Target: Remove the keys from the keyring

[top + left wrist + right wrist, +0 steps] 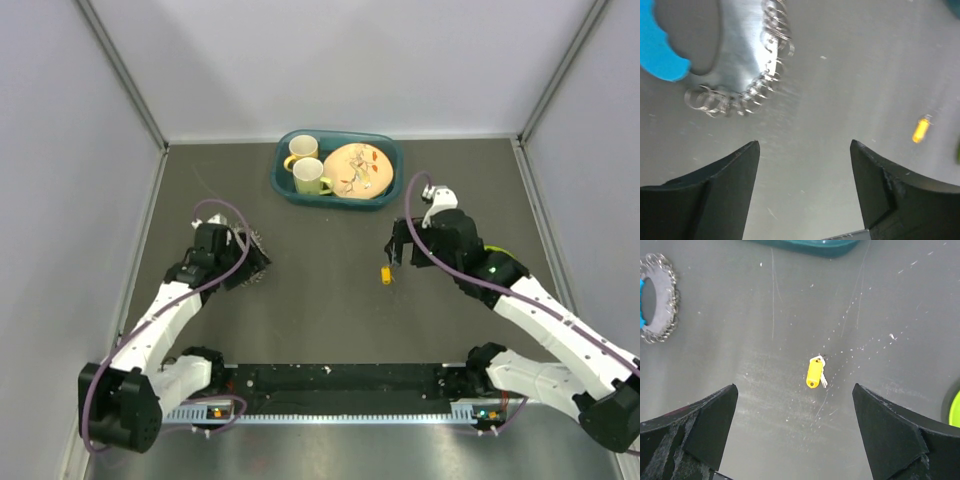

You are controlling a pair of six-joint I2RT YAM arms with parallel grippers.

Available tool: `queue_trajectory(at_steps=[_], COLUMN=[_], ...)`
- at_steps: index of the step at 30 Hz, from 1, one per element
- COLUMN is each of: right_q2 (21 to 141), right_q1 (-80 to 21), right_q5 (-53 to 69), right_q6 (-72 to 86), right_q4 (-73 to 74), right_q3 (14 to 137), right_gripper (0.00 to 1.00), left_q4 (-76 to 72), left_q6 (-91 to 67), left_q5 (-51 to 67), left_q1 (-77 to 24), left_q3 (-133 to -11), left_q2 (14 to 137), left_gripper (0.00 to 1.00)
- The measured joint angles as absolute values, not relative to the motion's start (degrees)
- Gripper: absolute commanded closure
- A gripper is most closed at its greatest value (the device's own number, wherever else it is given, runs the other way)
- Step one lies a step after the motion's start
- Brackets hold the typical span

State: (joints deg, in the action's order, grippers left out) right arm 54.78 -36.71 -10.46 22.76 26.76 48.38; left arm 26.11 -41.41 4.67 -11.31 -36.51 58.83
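Observation:
A key with a yellow head piece and a small silvery blade lies flat on the grey table, apart from everything else; it also shows as a yellow key and a yellow key. The keyring bunch, several small silvery wire loops round a grey disc with a blue piece, lies at the left as the keyring bunch and the keyring bunch. My left gripper stands open just short of the loops, holding nothing. My right gripper is wide open well above the yellow key.
A teal basin at the back middle holds two mugs and a plate with a painted pattern on it. Grey walls close the table on three sides. A dark rail runs along the near edge between the arm bases.

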Motion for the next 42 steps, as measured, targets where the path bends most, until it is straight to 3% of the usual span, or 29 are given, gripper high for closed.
queue_trajectory(at_steps=[4, 19, 26, 42], right_q2=[53.12, 34.96, 26.24, 25.12], right_q1=[-36.71, -36.71, -36.71, -36.71], right_q5=[-11.22, -8.49, -8.80, -8.73], right_q6=[24.73, 27.55, 28.38, 28.18], right_q4=[30.57, 33.08, 33.21, 34.15], right_q3=[53.23, 56.90, 52.82, 51.96], right_gripper=[0.01, 0.01, 0.01, 0.01], left_q4=[25.61, 5.15, -2.17, -2.72], left_q6=[-39.27, -28.56, -28.84, -26.87], left_q5=[11.11, 39.05, 43.40, 43.18], left_q1=[-12.19, -14.31, -14.33, -14.37], left_q3=[-36.73, -38.79, -35.81, -35.14], left_q2=[55.66, 37.95, 30.79, 26.04], left_gripper=[0.01, 0.01, 0.01, 0.01])
